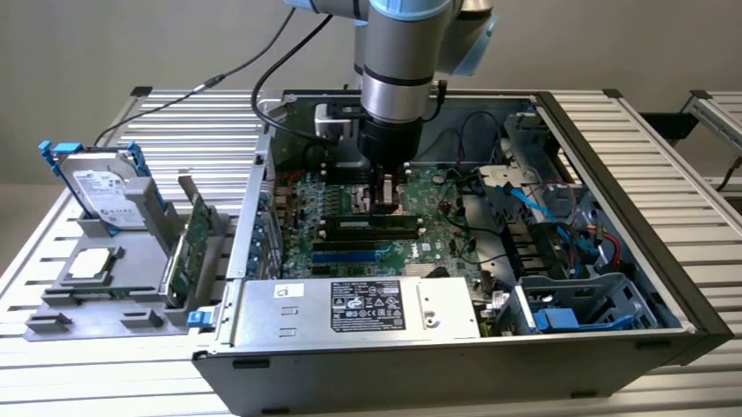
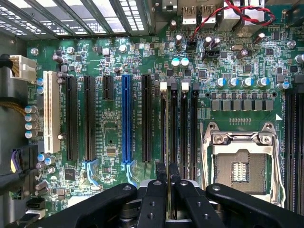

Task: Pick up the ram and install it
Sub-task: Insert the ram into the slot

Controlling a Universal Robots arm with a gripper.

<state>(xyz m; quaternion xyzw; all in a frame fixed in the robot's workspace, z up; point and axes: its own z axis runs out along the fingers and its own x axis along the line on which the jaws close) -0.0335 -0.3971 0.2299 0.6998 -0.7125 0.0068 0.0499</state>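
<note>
The black two-finger gripper (image 2: 168,173) was closed on the ram (image 2: 169,142), a slim green circuit-board stick held edge-on between the finger pads (image 2: 154,199). The ram stood directly under the gripper, aligned lengthwise with the row of black plastic memory slots (image 2: 189,128). Whether its lower edge had entered a slot could not be determined.

Just beside the gripper, on one side of the memory slots, sat the silver metal processor socket (image 2: 240,161), its load frame surrounding a bare contact field. On the other side ran the long black expansion slots (image 2: 89,118), one blue slot (image 2: 126,118) and one white slot (image 2: 51,114). All were mounted on the green motherboard (image 2: 114,142).

The motherboard lay inside the open dark-grey metal computer case (image 1: 679,295), whose walls surrounded the gripper. Within the case, nearer the exterior camera than the gripper, sat the silver box-shaped power supply (image 1: 360,308). Toward the exterior view's right of the gripper stood a blue-grey plastic drive cage (image 1: 579,295) holding a blue part.

Well apart from the gripper, outside the case toward the exterior view's left, a grey fixture tray (image 1: 58,317) held an upright silver hard drive (image 1: 104,187), a green expansion card (image 1: 188,248) standing on edge, and a flat square silver processor (image 1: 93,265).
</note>
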